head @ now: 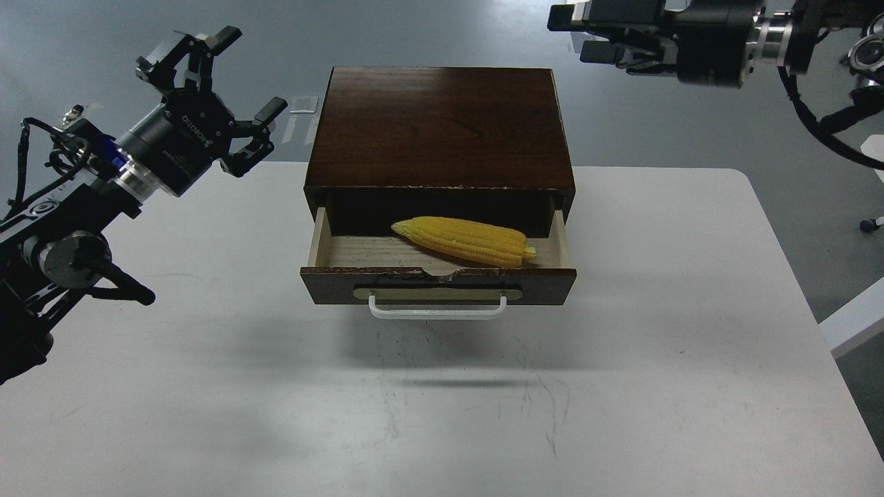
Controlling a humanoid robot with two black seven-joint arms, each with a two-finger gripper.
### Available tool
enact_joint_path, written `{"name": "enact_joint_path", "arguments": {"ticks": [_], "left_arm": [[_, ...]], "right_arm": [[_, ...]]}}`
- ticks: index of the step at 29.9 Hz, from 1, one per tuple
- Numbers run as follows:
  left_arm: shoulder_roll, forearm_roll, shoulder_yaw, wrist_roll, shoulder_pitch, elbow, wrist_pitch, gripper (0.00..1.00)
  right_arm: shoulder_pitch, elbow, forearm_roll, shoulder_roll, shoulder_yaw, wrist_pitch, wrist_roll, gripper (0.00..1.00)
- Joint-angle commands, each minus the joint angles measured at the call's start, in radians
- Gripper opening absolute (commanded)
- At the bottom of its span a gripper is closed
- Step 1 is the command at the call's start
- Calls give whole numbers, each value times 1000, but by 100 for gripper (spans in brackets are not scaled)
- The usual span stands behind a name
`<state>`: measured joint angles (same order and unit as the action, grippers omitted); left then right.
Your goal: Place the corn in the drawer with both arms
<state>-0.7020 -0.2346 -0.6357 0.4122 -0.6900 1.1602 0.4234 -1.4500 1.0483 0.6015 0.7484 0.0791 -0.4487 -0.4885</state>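
At far left my left gripper (210,96) hovers clear of the table (207,386), fingers splayed wide and empty. In the middle, the corn (466,239) lies inside the open drawer (438,284). Top right, my right gripper (594,31) looks spread, holding nothing. I judge closing comes next: push the handle (437,308) squarely.

- Our left arm (76,228) is black, with a silver wrist ring, a blue spot beside it and looping black cables.
- Our left gripper (210,90) is black with white lettering on its body.
- Our right arm (794,34) is black too, with a silver ring and black cables.
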Motion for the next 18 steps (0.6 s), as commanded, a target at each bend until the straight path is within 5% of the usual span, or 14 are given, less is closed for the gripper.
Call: {"name": "enact_joint_path", "arguments": {"ticks": [1,8,18], "left_arm": [[1,-2,-1,0,15,1,2,98],[1,-2,-12,0,50,19,2,98],[4,-2,-15,-1,58,22,0,98]], "right_arm": [[237,-19,-194,39,-138,39,0,100],[554,-54,-455,11,-338,44,0,100],[655,-122,-505,-96,-383,44,0,100]]}}
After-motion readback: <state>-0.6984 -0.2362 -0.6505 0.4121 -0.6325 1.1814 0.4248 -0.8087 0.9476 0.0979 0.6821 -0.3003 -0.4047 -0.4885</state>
